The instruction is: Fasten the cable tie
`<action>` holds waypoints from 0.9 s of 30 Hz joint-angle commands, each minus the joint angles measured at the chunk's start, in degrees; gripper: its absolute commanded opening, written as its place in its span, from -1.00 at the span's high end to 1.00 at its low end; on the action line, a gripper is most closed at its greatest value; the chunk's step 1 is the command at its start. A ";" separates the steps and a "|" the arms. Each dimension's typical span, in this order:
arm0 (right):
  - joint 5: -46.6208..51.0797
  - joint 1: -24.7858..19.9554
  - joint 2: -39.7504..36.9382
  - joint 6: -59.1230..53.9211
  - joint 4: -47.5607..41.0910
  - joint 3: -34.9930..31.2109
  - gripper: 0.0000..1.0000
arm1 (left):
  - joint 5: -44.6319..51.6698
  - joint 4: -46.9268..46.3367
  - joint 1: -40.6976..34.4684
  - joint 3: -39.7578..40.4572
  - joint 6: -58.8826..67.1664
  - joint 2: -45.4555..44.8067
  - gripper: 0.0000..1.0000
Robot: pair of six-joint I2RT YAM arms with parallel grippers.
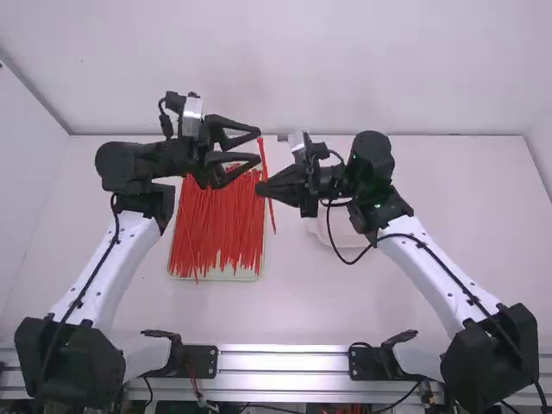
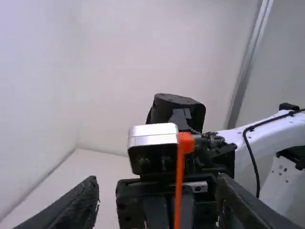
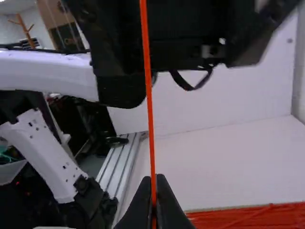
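One red cable tie (image 1: 266, 188) is held up off the table, pinched by my right gripper (image 1: 262, 189), which is shut on it partway along. In the right wrist view the tie (image 3: 147, 95) rises straight from the shut fingertips of the right gripper (image 3: 153, 185). My left gripper (image 1: 258, 147) faces it with its fingers spread wide, and the tie's upper end lies between their tips. In the left wrist view the tie (image 2: 179, 186) stands in the middle, its head at the top, between the open fingers (image 2: 78, 207) of the left gripper (image 2: 159, 191).
A thick pile of red cable ties (image 1: 217, 226) lies on a pale board (image 1: 250, 276) under the left gripper, also seen as the red ties (image 3: 248, 215). A white object (image 1: 332, 231) sits under the right arm. Bare table lies to the right and in front.
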 commanded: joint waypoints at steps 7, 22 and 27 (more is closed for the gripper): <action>-0.20 0.72 0.04 -1.70 0.11 1.60 1.00 | 1.03 1.14 -2.62 1.66 -1.79 0.02 0.19; -0.07 0.83 0.04 -3.23 -1.81 1.60 0.67 | -2.05 2.80 -1.90 1.84 -5.38 -0.17 0.96; -0.24 0.85 0.04 -8.90 -6.88 1.60 0.38 | -0.90 -2.23 -1.46 6.08 -2.86 -0.20 0.97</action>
